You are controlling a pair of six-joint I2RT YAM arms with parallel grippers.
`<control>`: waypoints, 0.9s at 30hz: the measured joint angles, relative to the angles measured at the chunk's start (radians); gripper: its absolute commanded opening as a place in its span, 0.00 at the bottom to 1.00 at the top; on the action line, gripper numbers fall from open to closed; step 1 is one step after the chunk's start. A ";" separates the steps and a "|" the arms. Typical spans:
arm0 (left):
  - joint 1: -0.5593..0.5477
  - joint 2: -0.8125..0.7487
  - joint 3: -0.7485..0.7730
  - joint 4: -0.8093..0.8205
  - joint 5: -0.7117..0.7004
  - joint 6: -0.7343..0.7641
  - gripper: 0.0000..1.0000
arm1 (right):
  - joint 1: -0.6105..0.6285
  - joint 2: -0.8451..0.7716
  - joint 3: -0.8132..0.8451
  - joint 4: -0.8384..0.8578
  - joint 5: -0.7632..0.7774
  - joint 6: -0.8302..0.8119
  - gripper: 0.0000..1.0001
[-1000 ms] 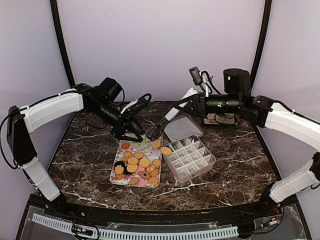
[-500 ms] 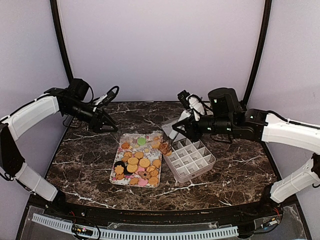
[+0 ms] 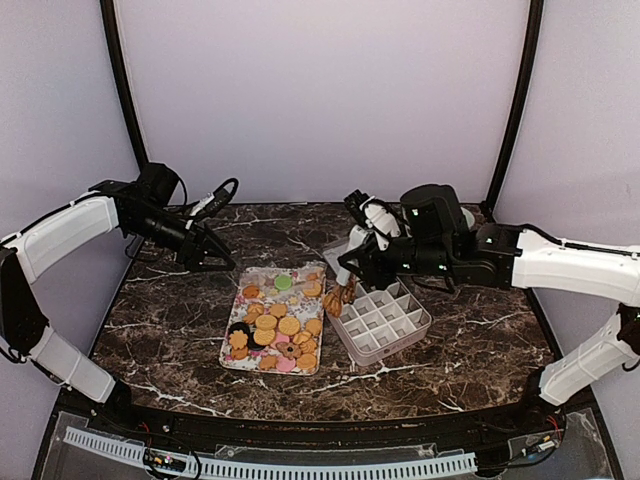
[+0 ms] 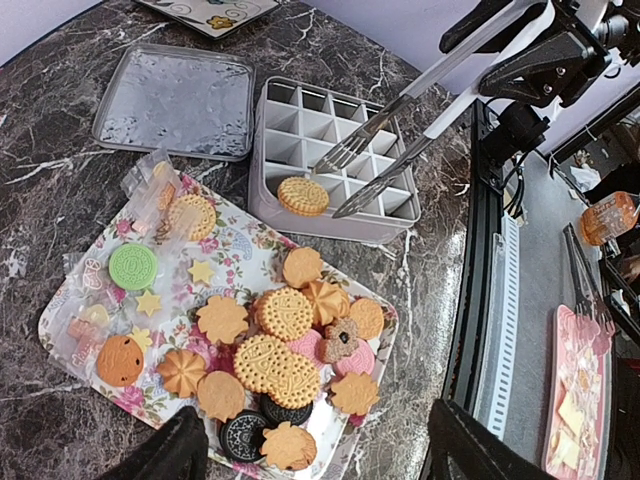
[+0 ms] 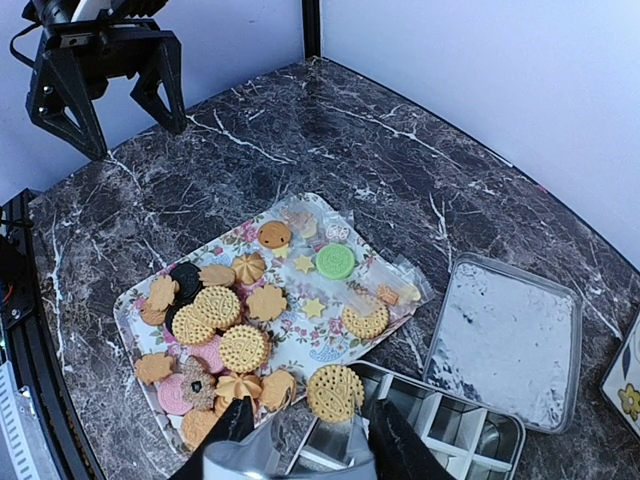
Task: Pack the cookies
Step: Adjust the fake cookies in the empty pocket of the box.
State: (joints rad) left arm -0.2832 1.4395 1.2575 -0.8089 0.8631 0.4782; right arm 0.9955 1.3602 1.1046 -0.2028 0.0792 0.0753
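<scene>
Now left gripper (image 5: pixel 130 138) gapes; right gripper (image 4: pixel 515 45) pinches steel tongs (image 4: pixel 385 112) near dotted round cookie (image 4: pixel 302 196).

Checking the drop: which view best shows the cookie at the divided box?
Left wrist: the cookie rests at a corner cell of the box, whole, beside the tips of the tongs. Right wrist shows the cookie low in frame, its cell unclear; top external shows only a small blur.

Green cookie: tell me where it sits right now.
In the top view the green cookie lies at the far end of the floral tray, left of the divided box.
</scene>
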 measured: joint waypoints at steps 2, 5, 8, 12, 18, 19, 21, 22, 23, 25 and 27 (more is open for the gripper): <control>0.000 0.000 0.000 0.000 0.000 0.000 0.78 | 0.001 0.006 0.000 0.008 0.002 0.000 0.36; 0.000 0.000 0.000 0.000 0.000 0.004 0.78 | 0.002 0.014 0.000 0.032 0.008 0.000 0.34; 0.002 0.000 0.000 0.000 0.000 0.008 0.78 | 0.006 0.025 0.000 0.059 0.017 -0.001 0.34; 0.007 0.000 0.000 -0.001 0.001 0.013 0.78 | 0.016 0.045 0.000 0.084 0.027 -0.007 0.33; 0.013 0.000 0.000 -0.002 0.008 0.019 0.78 | 0.028 0.075 0.003 0.103 0.033 -0.017 0.33; 0.013 0.000 0.000 -0.002 0.010 0.019 0.78 | 0.029 0.076 0.003 0.104 0.035 -0.019 0.33; 0.013 0.000 0.000 -0.004 0.012 0.021 0.78 | 0.032 0.077 0.004 0.105 0.043 -0.022 0.33; 0.014 0.000 0.000 -0.005 0.012 0.022 0.78 | 0.033 0.078 0.004 0.106 0.047 -0.024 0.33; 0.015 0.000 0.000 -0.007 0.013 0.023 0.78 | 0.034 0.078 0.004 0.106 0.050 -0.026 0.33; 0.018 0.000 0.000 -0.008 0.014 0.024 0.78 | 0.036 0.079 0.004 0.104 0.059 -0.033 0.33; 0.020 0.000 0.000 -0.009 0.015 0.024 0.78 | 0.037 0.084 0.004 0.104 0.070 -0.039 0.33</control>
State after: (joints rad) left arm -0.2634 1.4395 1.2575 -0.8177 0.8783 0.5022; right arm 1.0328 1.4437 1.1088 -0.0990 0.1493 0.0360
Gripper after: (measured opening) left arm 0.780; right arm 0.334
